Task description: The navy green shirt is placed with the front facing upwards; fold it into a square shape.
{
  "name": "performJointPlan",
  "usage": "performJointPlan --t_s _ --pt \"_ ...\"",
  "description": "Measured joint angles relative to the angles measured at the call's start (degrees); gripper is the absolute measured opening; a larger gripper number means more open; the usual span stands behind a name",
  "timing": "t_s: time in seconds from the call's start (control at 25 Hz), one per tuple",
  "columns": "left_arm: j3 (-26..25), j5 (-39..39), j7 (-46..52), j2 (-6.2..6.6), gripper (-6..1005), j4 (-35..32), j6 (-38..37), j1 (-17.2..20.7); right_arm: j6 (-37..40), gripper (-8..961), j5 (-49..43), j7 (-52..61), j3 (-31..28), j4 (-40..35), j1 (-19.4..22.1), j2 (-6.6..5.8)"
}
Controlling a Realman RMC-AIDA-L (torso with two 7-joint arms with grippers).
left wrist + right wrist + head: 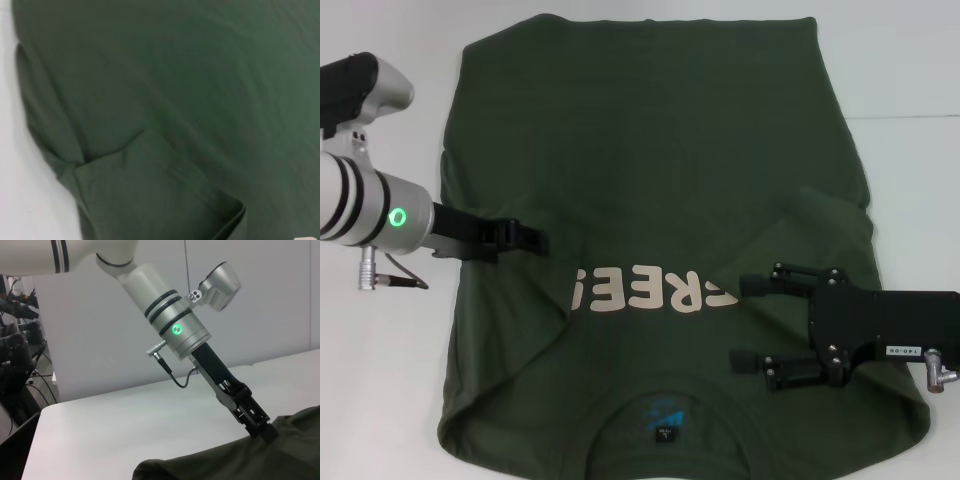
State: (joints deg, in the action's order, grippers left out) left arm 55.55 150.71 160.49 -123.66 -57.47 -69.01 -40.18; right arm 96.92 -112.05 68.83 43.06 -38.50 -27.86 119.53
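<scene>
A white counter (910, 190) fills the scene before you, and the navy green shirt (650, 170) lies spread across it, chest lettering up and collar at the near edge. In the head view, both sleeves look tucked inward, the one on the robot's right lying as a flap over the body. The left gripper (528, 238) rests low on the shirt's left side, near the start of the cream lettering; whether it is pinching cloth you cannot tell from here. The right gripper (742, 322) hovers over the right chest with its two fingers spread apart and nothing between them.

The left wrist view gives you only the shirt (200, 90): smooth green cloth, a sleeve flap folded over it, a strip of counter (20, 200) at the edge.

The right wrist view looks across the counter (125, 420) to the left gripper (264, 432), its tip pressed into the shirt (240, 460) at a raised ridge of fabric.

By the look of it, the sleeve folds are done and the lengthwise fold is yet to start. Your next move likely calls for both grippers taking hold at matching points on one end and carrying it evenly over the other.
</scene>
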Motion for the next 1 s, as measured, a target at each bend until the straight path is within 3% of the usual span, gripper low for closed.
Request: performJointPlan --t_s 0.36,0.68,1.0 --pt "0.0 -1.9 -0.3 -0.17 892 3.6 1.6 -0.7 0.0 941 0.0 0.1 0.0 0.1 0.1 0.0" --pt "0.1 -4.5 -0.6 -0.13 891 8.6 3.8 -2.4 0.1 941 0.0 0.1 0.3 0.0 0.1 0.0" --pt "0.0 -22.3 -7.3 1.59 890 14.3 3.2 -3.2 0.2 942 -0.1 0.1 0.1 0.0 0.1 -0.04"
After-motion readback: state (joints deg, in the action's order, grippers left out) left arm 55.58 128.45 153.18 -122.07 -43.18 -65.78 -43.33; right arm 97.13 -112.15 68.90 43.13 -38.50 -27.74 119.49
